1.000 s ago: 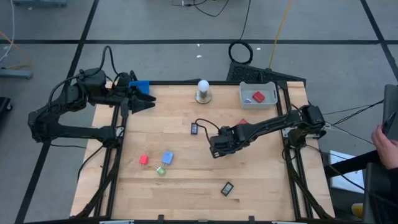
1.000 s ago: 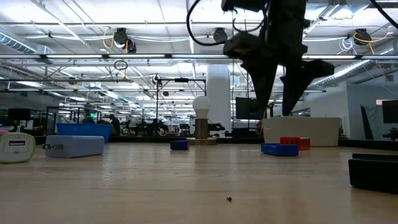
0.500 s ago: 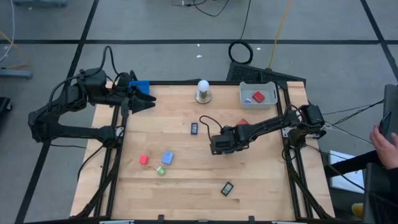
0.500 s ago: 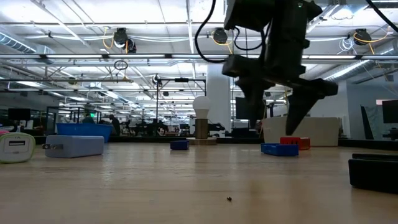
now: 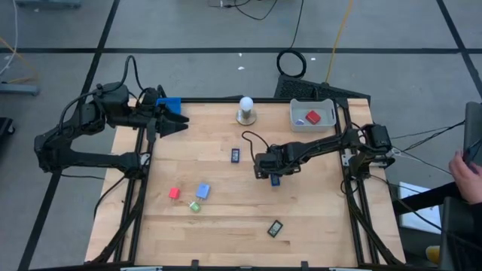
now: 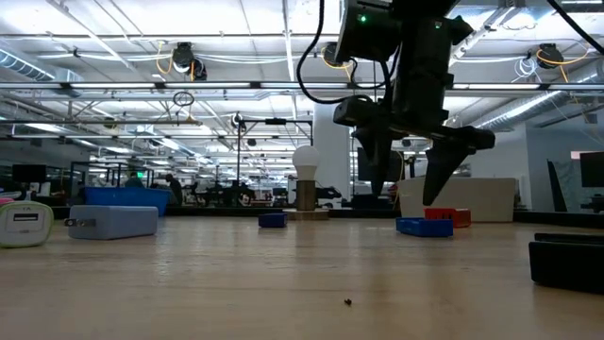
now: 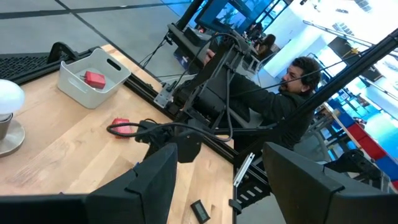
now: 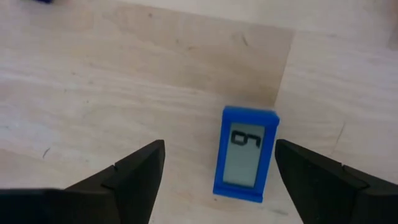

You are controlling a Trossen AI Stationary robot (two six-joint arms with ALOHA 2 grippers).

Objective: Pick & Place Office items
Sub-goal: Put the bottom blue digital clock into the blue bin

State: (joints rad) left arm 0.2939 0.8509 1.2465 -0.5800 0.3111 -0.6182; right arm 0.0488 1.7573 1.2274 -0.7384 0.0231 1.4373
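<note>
The right gripper (image 5: 265, 167), fingers apart, is hovering mid-frame over the blue timer (image 8: 245, 154) lying flat, probably lining up a grasp; the left gripper (image 5: 175, 122), half-open, is waiting upper left.

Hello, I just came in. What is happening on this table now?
The right claw hangs open above a small blue piece with a display, which lies flat on the wooden table, not gripped. The left claw waits open at the far left corner. A grey tray already holds a red block; other small pieces lie scattered.
</note>
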